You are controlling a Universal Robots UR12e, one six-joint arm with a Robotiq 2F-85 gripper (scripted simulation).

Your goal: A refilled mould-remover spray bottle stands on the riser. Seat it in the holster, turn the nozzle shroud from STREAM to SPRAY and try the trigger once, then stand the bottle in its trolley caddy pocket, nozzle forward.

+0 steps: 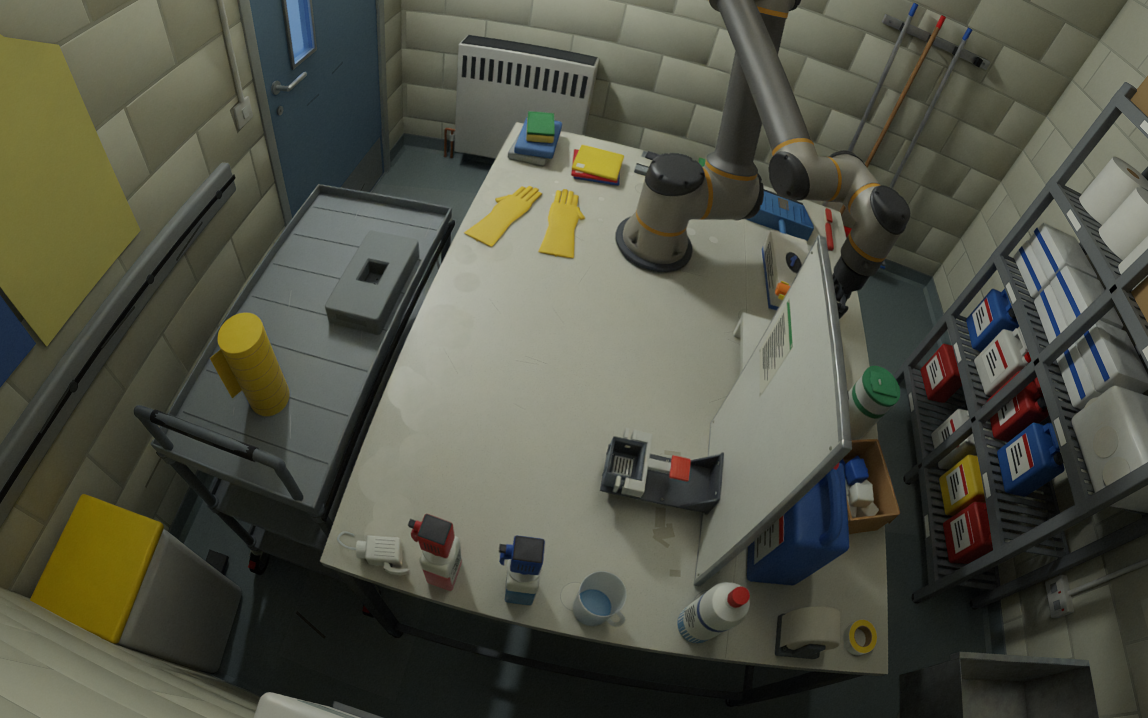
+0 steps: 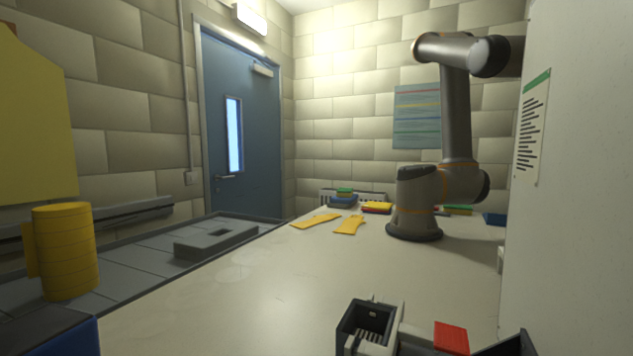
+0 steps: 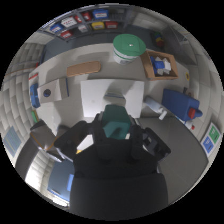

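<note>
A spray bottle with a teal head [image 3: 116, 122] stands on a white riser [image 3: 112, 97] behind the upright white board [image 1: 783, 406]. The wrist camera looks straight down on it. From the side cameras the bottle is hidden by the board. The grey holster [image 1: 660, 474] with a red tab sits on the table in front of the board. The trolley caddy [image 1: 372, 279], a grey block with a square pocket, sits on the trolley [image 1: 313, 339] left of the table. My gripper [image 3: 115, 126] is down behind the board over the riser, closed around the bottle's teal head.
A brown box [image 3: 160, 65] of small items and a green-lidded tub [image 3: 128, 49] stand beyond the riser. A blue jerrycan [image 3: 180, 103] lies to its right. Yellow gloves [image 1: 533, 218], sponges and other spray bottles [image 1: 440, 550] sit on the table. A yellow cylinder [image 1: 252, 362] stands on the trolley.
</note>
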